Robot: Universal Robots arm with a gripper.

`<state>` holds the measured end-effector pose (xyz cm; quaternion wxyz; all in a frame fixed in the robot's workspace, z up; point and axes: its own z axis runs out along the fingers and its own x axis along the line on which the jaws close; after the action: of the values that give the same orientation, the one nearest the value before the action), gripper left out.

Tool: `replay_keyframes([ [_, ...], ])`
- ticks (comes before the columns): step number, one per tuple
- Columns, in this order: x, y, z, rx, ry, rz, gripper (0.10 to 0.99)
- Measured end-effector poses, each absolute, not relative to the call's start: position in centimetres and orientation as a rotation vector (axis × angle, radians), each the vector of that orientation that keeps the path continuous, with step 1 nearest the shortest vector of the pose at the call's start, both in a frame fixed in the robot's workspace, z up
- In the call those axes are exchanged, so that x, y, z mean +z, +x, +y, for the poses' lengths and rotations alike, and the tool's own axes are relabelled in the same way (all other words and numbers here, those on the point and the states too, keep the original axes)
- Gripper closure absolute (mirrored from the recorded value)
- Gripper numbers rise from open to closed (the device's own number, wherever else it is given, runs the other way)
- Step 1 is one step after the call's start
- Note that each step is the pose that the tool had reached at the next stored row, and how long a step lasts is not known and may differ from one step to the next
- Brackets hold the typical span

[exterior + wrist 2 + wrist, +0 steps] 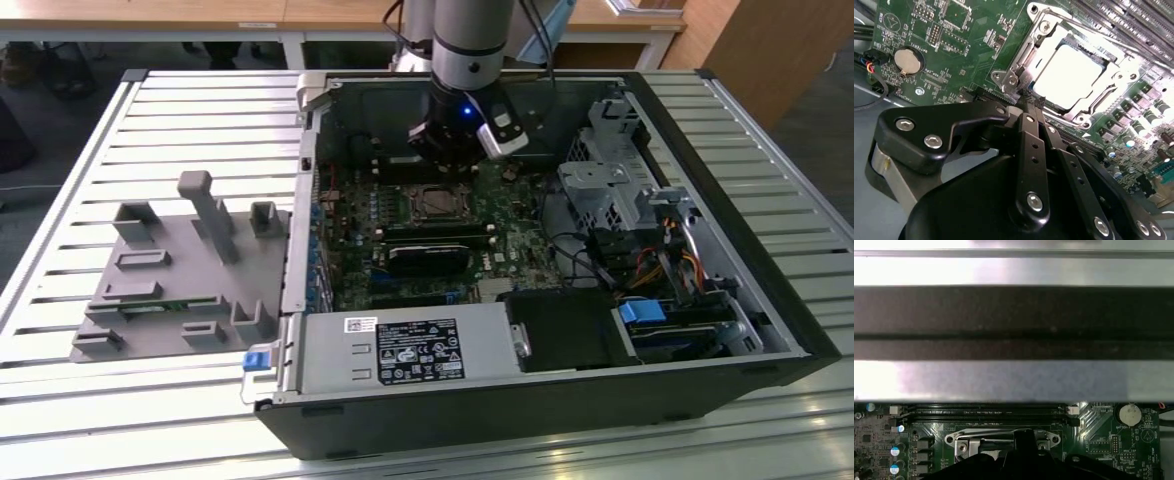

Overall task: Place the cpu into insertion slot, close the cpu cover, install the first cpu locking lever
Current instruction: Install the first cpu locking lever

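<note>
Here the cpu [1066, 75] sits under the closed cpu cover [1114, 75]; the clenched, empty fingers [1026, 107] touch its edge, so the lever step is judged next.

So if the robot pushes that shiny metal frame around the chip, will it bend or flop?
Probably not floppy: the cpu cover looks like thin, stiff sheet metal. It seems held at its corners on the green board, so a push would likely swing it, not slide it. The cpu under it lies flat, so it shouldn't roll or tip.
</note>
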<state>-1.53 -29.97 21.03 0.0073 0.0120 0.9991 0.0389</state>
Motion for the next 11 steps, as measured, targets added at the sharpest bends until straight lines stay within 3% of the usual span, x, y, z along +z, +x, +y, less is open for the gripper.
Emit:
replay_keyframes([
  [11, 21.45, -1.53, -30.69, 0.122, 0.038, 3.124, 0.98],
])
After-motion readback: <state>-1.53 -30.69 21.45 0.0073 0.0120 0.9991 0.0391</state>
